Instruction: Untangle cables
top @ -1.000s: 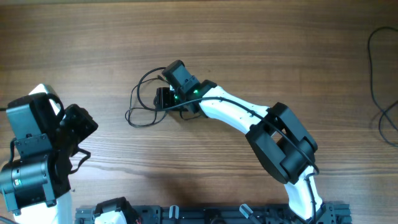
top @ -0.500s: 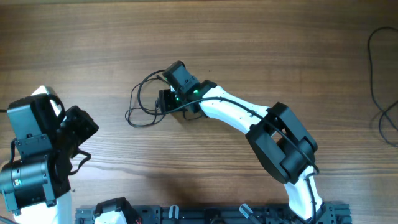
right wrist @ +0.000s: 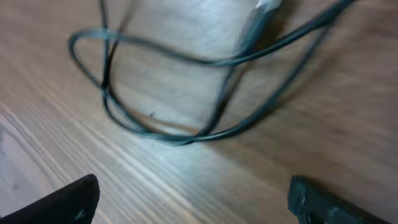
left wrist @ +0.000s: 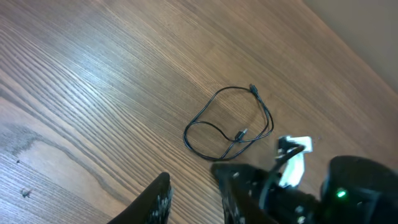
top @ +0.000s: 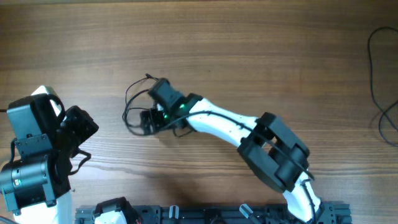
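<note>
One thin black cable (right wrist: pixel 166 139), coiled into a few overlapping loops, lies on the brown wood-grain desk (top: pixel 249 50), left of centre and well away from every edge. The loops cross one another in at least two places. Both small plug ends sit loose on the wood, one at the far side of the coil and one inside it, so the tangle looks shallow rather than knotted.

The right pincer (right wrist: pixel 196 198) hangs low at the near right edge of the coil. Its two dark fingers are spread wide, with bare wood between them and nothing in their grip. That wide stance makes sense as a setup for straddling a single strand, and the white-and-black right arm (top: pixel 217 121) is stretched leftward across the desk to bring it there. The right wrist view is blurred, so I cannot tell which strand lies closest to the fingers.

The left pincer (left wrist: pixel 194 190) is parked at the near left corner, well apart from the cable, parted and empty. From there its camera looks over the whole coil, and it is out of the right arm's way. Judging by the crossings on show, the untangling is at an early stage.
</note>
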### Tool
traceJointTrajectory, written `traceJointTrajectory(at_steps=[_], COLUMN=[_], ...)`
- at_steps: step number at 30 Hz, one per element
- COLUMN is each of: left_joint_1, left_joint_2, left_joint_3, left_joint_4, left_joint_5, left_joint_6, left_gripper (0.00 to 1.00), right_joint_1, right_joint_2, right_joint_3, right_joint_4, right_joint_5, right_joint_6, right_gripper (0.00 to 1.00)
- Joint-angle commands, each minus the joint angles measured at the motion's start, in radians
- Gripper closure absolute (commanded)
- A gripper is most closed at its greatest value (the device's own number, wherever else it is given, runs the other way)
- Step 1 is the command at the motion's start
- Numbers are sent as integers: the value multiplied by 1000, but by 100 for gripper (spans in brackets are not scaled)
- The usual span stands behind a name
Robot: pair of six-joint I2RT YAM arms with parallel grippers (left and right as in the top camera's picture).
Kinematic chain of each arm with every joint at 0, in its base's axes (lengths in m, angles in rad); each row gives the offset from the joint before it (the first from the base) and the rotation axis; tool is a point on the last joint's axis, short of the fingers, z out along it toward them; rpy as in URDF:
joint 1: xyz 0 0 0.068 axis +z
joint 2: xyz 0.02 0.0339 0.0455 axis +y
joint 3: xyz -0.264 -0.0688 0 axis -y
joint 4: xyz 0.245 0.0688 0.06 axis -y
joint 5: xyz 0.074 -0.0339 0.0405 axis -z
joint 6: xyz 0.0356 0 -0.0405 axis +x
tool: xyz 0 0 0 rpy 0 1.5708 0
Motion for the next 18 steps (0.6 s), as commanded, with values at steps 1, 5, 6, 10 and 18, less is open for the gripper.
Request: traceJointTrajectory(at_steps=[1, 5, 6, 10, 18], left_joint_1=[5, 5, 5, 5, 5], left_joint_2=[0, 0, 0, 0, 0], left_joint_3=[17, 17, 17, 17, 17], left_joint_4=[5, 4, 4, 4, 4], left_joint_5=[9, 9, 9, 9, 9], left_joint_6=[-10, -10, -10, -10, -10], left_gripper=[71, 71, 70, 70, 70], right_joint_1=[68, 124, 127, 120, 50], right_joint_2=[26, 26, 26, 26, 114], right_joint_3=[0, 0, 0, 0, 0], right_joint_4=[24, 134, 150, 183, 252], right_joint_5=[41, 158, 193, 266, 203], right_joint_6=[-61, -243, -321, -774, -1044], right_gripper=[0, 6, 7, 6, 7])
